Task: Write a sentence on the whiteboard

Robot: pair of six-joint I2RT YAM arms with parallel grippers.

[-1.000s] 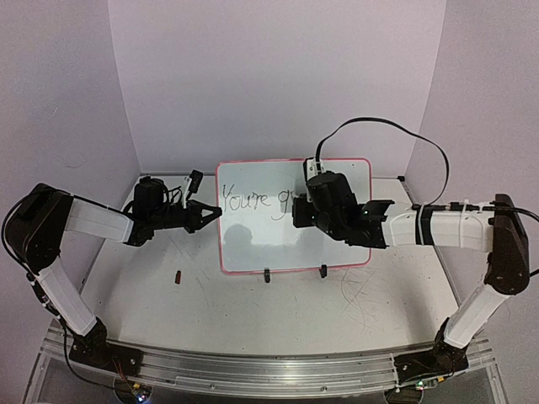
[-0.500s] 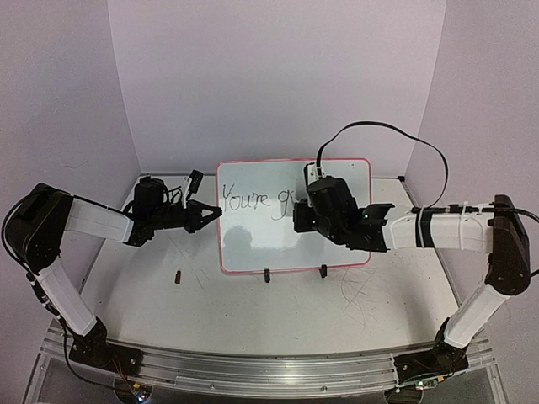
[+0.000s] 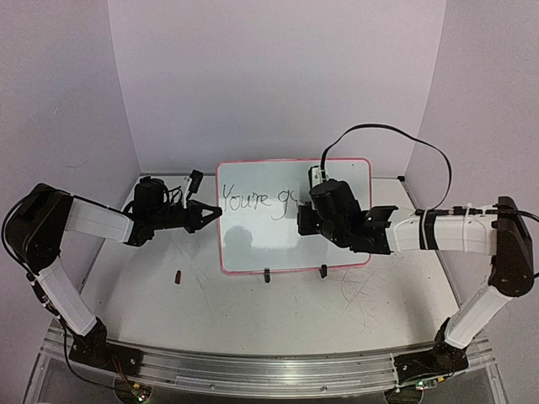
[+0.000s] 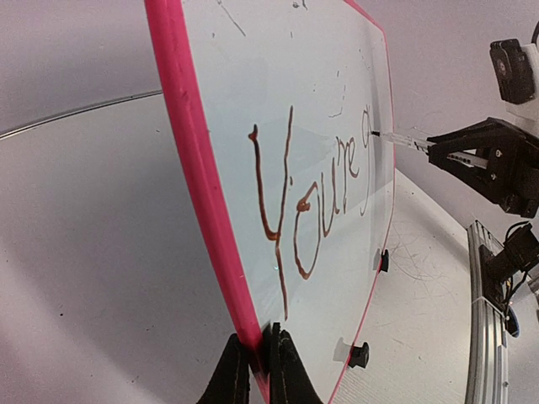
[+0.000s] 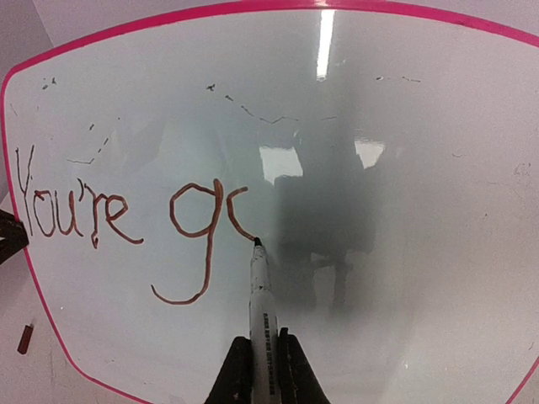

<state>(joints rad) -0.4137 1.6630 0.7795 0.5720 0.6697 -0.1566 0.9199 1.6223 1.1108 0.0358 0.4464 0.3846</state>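
The whiteboard (image 3: 253, 236), glossy white with a pink frame and two black clip feet, stands tilted at the table's middle. My left gripper (image 3: 215, 214) is shut on its left frame edge (image 4: 202, 194). My right gripper (image 3: 301, 220) is shut on a white marker (image 5: 259, 316), its tip touching the board (image 5: 404, 168). The sentence (image 5: 126, 223) reads "You're g" plus a half-drawn open curve at the marker tip. It also shows in the left wrist view (image 4: 312, 202) and the top view (image 3: 253, 200).
A small dark marker cap (image 3: 178, 275) lies on the scratched tabletop (image 3: 253, 320) left of the board's front. A black cable (image 3: 396, 135) arcs above my right arm. Purple walls close in the back and sides.
My right gripper has shifted slightly right along the board with the marker, adding a curved stroke after the "g". My left gripper and the board have stayed still.
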